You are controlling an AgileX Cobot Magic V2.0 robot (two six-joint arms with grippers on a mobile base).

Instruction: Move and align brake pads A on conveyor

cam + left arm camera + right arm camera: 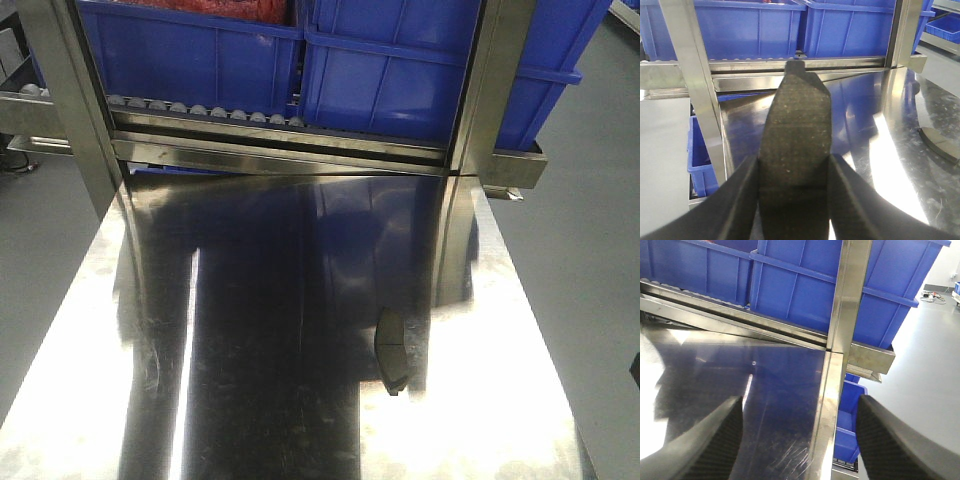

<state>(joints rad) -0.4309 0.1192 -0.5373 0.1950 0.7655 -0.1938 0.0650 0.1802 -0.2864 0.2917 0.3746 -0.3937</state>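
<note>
Left gripper point(795, 167) clamps a brake pad point(796, 105); right gripper point(800, 412) gapes over steel tabletop point(715, 370)

Broad room lies open over the steel tabletop point(250, 330), broken only by one brake pad point(390, 352) right of centre. At the far edge the rack point(280, 150), its posts point(490, 90) and blue bins point(190, 50) block passage.

No text or number can be read on the brake pad point(795, 150), blue bins point(200, 50) or tabletop point(300, 300).
</note>
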